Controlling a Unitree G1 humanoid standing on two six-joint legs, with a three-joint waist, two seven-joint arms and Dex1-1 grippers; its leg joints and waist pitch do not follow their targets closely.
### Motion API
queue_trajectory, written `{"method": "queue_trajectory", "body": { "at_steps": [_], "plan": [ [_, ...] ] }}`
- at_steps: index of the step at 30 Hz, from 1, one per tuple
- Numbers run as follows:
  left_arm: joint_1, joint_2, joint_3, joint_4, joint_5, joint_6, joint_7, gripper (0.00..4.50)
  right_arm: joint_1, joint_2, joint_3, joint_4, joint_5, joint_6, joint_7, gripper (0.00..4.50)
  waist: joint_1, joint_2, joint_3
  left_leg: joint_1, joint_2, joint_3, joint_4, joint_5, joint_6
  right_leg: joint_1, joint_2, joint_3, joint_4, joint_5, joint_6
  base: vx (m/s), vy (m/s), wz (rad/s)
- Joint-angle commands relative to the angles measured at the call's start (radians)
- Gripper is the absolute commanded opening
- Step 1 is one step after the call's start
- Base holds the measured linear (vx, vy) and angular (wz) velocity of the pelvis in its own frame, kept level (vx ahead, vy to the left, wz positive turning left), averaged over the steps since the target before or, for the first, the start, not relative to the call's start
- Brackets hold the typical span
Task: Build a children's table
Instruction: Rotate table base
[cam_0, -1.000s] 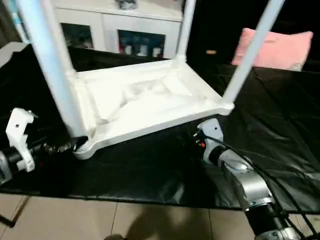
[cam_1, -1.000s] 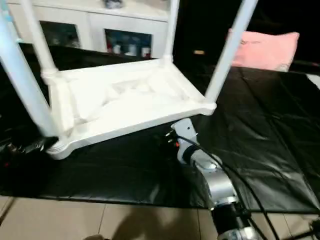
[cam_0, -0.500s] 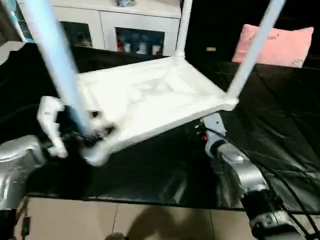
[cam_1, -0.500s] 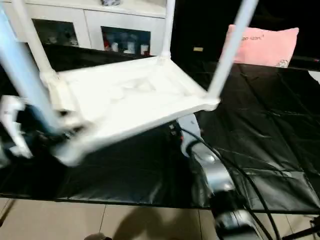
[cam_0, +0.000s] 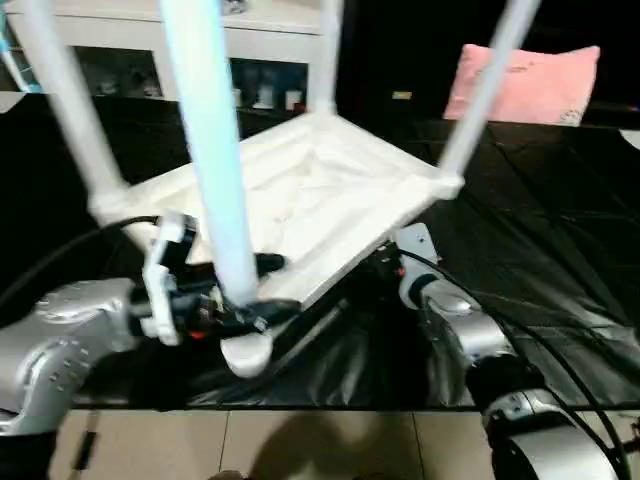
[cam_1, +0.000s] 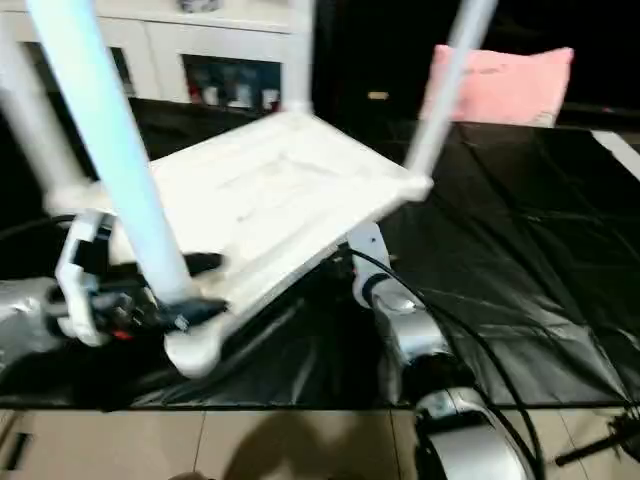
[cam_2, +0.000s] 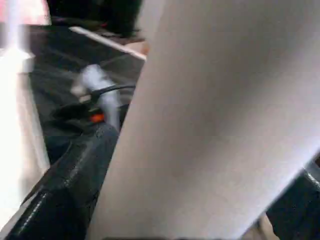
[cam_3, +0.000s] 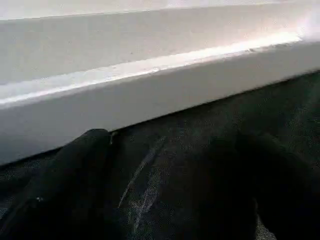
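Gripping the nearest leg (cam_0: 212, 150) just above its corner socket, the left gripper (cam_0: 250, 290) has one black finger on each side of the tube. The tabletop (cam_0: 300, 200) hangs tilted and upside down above the black sheet (cam_0: 560, 230), its ribbed underside facing up and its near corner raised off the surface, with the other three legs pointing upward. The right gripper (cam_3: 165, 190) sits under the tabletop's right edge, its fingers spread apart and clamping nothing. A white cabinet (cam_0: 270, 50) and a pink pillow (cam_0: 520, 85) stand behind.
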Motion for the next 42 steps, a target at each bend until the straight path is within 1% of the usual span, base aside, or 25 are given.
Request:
{"method": "queue_trajectory", "body": {
  "at_steps": [1, 3, 5, 6, 7, 10, 12, 13, 15, 17, 19, 20, 21, 22, 23, 24, 26, 28, 30, 31, 33, 35, 36, 39, 42],
  "plan": [
    [-0.029, -0.040, -0.040, -0.033, -0.030, 0.016, 0.027, 4.43, -0.038, 0.033, 0.015, 0.029, -0.001, -0.024, 0.004, 4.50, 0.004, 0.024, -0.059, 0.013, 0.018, -0.004, -0.073, -0.259, -0.066, 0.038, -0.048, 0.027, -0.059, -0.168, -0.191, 0.000, 0.000, 0.00],
    [-0.039, -0.059, -0.057, -0.021, -0.014, 0.011, 0.038, 4.43, -0.050, 0.051, 0.023, 0.049, -0.008, -0.042, 0.011, 4.50, 0.001, 0.021, -0.060, 0.008, 0.017, -0.005, -0.073, -0.259, -0.064, 0.041, -0.048, 0.027, -0.060, -0.176, -0.188, 0.000, 0.000, 0.00],
    [-0.054, -0.082, -0.081, -0.004, 0.019, -0.009, 0.056, 4.43, -0.058, 0.069, 0.028, 0.067, -0.017, -0.055, 0.014, 4.50, 0.000, 0.021, -0.058, 0.010, 0.017, -0.005, -0.072, -0.268, -0.061, 0.038, -0.049, 0.028, -0.062, -0.199, -0.181, 0.000, 0.000, 0.00],
    [-0.070, -0.103, -0.097, 0.011, 0.034, -0.019, 0.071, 4.43, -0.061, 0.081, 0.031, 0.077, -0.018, -0.062, 0.022, 4.50, -0.001, 0.018, -0.057, 0.009, 0.018, -0.004, -0.072, -0.271, -0.058, 0.038, -0.049, 0.029, -0.064, -0.215, -0.177, 0.000, 0.000, 0.00],
    [-0.085, -0.120, -0.114, 0.025, 0.049, -0.032, 0.079, 4.43, -0.063, 0.090, 0.034, 0.084, -0.019, -0.067, 0.029, 4.50, 0.001, 0.020, -0.057, 0.011, 0.018, -0.005, -0.072, -0.281, -0.059, 0.035, -0.050, 0.029, -0.067, -0.238, -0.171, 0.000, 0.000, 0.00],
    [-0.125, -0.158, -0.142, 0.061, 0.070, -0.054, 0.106, 4.43, -0.069, 0.106, 0.032, 0.099, -0.008, -0.084, 0.057, 4.50, -0.002, 0.019, -0.057, 0.008, 0.018, -0.007, -0.074, -0.290, -0.062, 0.037, -0.050, 0.028, -0.067, -0.251, -0.165, 0.000, 0.000, 0.00],
    [-0.146, -0.184, -0.148, 0.074, 0.069, -0.056, 0.119, 4.43, -0.070, 0.114, 0.027, 0.105, 0.005, -0.092, 0.081, 4.50, 0.000, 0.024, -0.059, 0.010, 0.018, -0.008, -0.073, -0.286, -0.059, 0.036, -0.050, 0.028, -0.065, -0.237, -0.168, 0.000, 0.000, 0.00],
    [-0.164, -0.206, -0.158, 0.083, 0.070, -0.060, 0.126, 4.43, -0.067, 0.119, 0.030, 0.107, 0.008, -0.098, 0.102, 4.50, -0.001, 0.023, -0.058, 0.011, 0.018, -0.006, -0.072, -0.286, -0.058, 0.035, -0.048, 0.028, -0.066, -0.233, -0.170, 0.000, 0.000, 0.00],
    [-0.192, -0.242, -0.181, 0.106, 0.088, -0.082, 0.140, 4.43, -0.064, 0.122, 0.032, 0.115, 0.001, -0.113, 0.106, 4.50, 0.001, 0.026, -0.061, 0.009, 0.019, -0.007, -0.071, -0.266, -0.055, 0.039, -0.049, 0.027, -0.063, -0.188, -0.184, 0.000, 0.000, 0.00],
    [-0.202, -0.254, -0.191, 0.121, 0.107, -0.099, 0.148, 4.43, -0.066, 0.122, 0.027, 0.124, -0.006, -0.120, 0.089, 4.50, 0.000, 0.023, -0.061, 0.008, 0.019, -0.007, -0.071, -0.257, -0.051, 0.040, -0.049, 0.026, -0.063, -0.169, -0.189, 0.000, 0.000, 0.00],
    [-0.224, -0.275, -0.204, 0.169, 0.164, -0.155, 0.170, 4.43, -0.070, 0.115, 0.003, 0.137, -0.005, -0.131, 0.043, 4.50, 0.001, 0.025, -0.063, 0.010, 0.018, -0.006, -0.069, -0.252, -0.045, 0.040, -0.050, 0.026, -0.064, -0.158, -0.195, 0.000, 0.000, 0.00],
    [-0.246, -0.289, -0.213, 0.223, 0.224, -0.207, 0.206, 4.43, -0.069, 0.103, -0.015, 0.136, -0.001, -0.136, 0.013, 4.50, 0.001, 0.026, -0.063, 0.008, 0.018, -0.007, -0.070, -0.253, -0.045, 0.043, -0.050, 0.026, -0.062, -0.158, -0.198, 0.000, 0.000, 0.00],
    [-0.252, -0.292, -0.215, 0.237, 0.239, -0.219, 0.214, 4.43, -0.069, 0.099, -0.019, 0.135, 0.000, -0.138, 0.006, 4.50, 0.001, 0.026, -0.061, 0.010, 0.018, -0.006, -0.069, -0.261, -0.041, 0.039, -0.048, 0.026, -0.067, -0.168, -0.193, 0.000, 0.000, 0.00],
    [-0.267, -0.301, -0.221, 0.276, 0.273, -0.259, 0.237, 4.43, -0.065, 0.089, -0.033, 0.129, 0.008, -0.142, -0.002, 4.50, 0.002, 0.025, -0.062, 0.012, 0.017, -0.006, -0.068, -0.264, -0.041, 0.040, -0.048, 0.026, -0.066, -0.172, -0.192, 0.000, 0.000, 0.00],
    [-0.286, -0.315, -0.223, 0.316, 0.303, -0.290, 0.267, 4.43, -0.057, 0.077, -0.045, 0.119, 0.015, -0.143, -0.007, 4.50, 0.002, 0.023, -0.062, 0.008, 0.018, -0.007, -0.070, -0.259, -0.039, 0.044, -0.050, 0.026, -0.066, -0.178, -0.187, 0.000, 0.000, 0.00],
    [-0.313, -0.341, -0.223, 0.375, 0.338, -0.335, 0.310, 4.43, -0.033, 0.053, -0.056, 0.090, 0.020, -0.150, -0.001, 4.50, 0.002, 0.027, -0.062, 0.008, 0.016, -0.006, -0.068, -0.249, -0.037, 0.044, -0.049, 0.027, -0.067, -0.167, -0.182, 0.000, 0.000, 0.00],
    [-0.335, -0.363, -0.223, 0.425, 0.373, -0.381, 0.352, 4.43, -0.006, 0.033, -0.062, 0.055, 0.023, -0.154, 0.012, 4.50, 0.011, 0.023, -0.063, 0.009, 0.017, -0.005, -0.066, -0.237, -0.030, 0.045, -0.049, 0.027, -0.069, -0.147, -0.181, 0.000, 0.000, 0.00],
    [-0.351, -0.381, -0.214, 0.461, 0.386, -0.411, 0.380, 4.43, 0.013, 0.018, -0.069, 0.028, 0.025, -0.154, 0.016, 4.50, 0.012, 0.026, -0.064, 0.006, 0.016, -0.007, -0.067, -0.232, -0.027, 0.048, -0.049, 0.027, -0.068, -0.142, -0.183, 0.000, 0.000, 0.00],
    [-0.370, -0.401, -0.197, 0.499, 0.397, -0.444, 0.416, 4.43, 0.039, -0.003, -0.075, -0.011, 0.026, -0.155, 0.023, 4.50, 0.015, 0.023, -0.065, 0.008, 0.016, -0.006, -0.066, -0.232, -0.023, 0.049, -0.049, 0.026, -0.069, -0.139, -0.183, 0.000, 0.000, 0.00],
    [-0.381, -0.415, -0.183, 0.526, 0.397, -0.476, 0.420, 4.43, 0.065, -0.027, -0.094, -0.055, 0.036, -0.155, 0.024, 4.50, 0.015, 0.027, -0.063, 0.005, 0.015, -0.007, -0.067, -0.234, -0.022, 0.049, -0.049, 0.026, -0.070, -0.144, -0.185, 0.000, 0.000, 0.00],
    [-0.380, -0.420, -0.180, 0.532, 0.395, -0.491, 0.406, 4.43, 0.079, -0.037, -0.104, -0.074, 0.042, -0.156, 0.023, 4.50, 0.015, 0.024, -0.067, 0.002, 0.013, -0.007, -0.064, -0.219, -0.019, 0.053, -0.050, 0.026, -0.068, -0.134, -0.190, 0.000, 0.000, 0.00],
    [-0.372, -0.420, -0.184, 0.530, 0.392, -0.502, 0.375, 4.43, 0.096, -0.050, -0.116, -0.099, 0.043, -0.149, 0.012, 4.50, 0.014, 0.023, -0.065, 0.003, 0.014, -0.006, -0.063, -0.220, -0.013, 0.051, -0.049, 0.025, -0.070, -0.136, -0.193, 0.000, 0.000, 0.00],
    [-0.354, -0.408, -0.193, 0.513, 0.390, -0.508, 0.341, 4.43, 0.110, -0.060, -0.122, -0.124, 0.047, -0.144, 0.015, 4.50, 0.013, 0.026, -0.065, 0.004, 0.014, -0.007, -0.064, -0.228, -0.013, 0.050, -0.050, 0.025, -0.071, -0.151, -0.197, 0.000, 0.000, 0.00],
    [-0.277, -0.361, -0.217, 0.465, 0.376, -0.532, 0.264, 4.43, 0.169, -0.087, -0.126, -0.234, 0.055, -0.112, 0.026, 4.50, 0.011, 0.027, -0.063, 0.002, 0.016, -0.007, -0.066, -0.232, -0.006, 0.049, -0.049, 0.025, -0.072, -0.164, -0.192, 0.000, 0.000, 0.00],
    [-0.220, -0.323, -0.216, 0.411, 0.342, -0.504, 0.216, 4.43, 0.197, -0.091, -0.136, -0.295, 0.068, -0.096, 0.028, 4.50, 0.009, 0.028, -0.063, 0.001, 0.019, -0.008, -0.068, -0.227, -0.001, 0.049, -0.049, 0.025, -0.070, -0.152, -0.194, 0.000, 0.000, 0.00]
  ]
}}
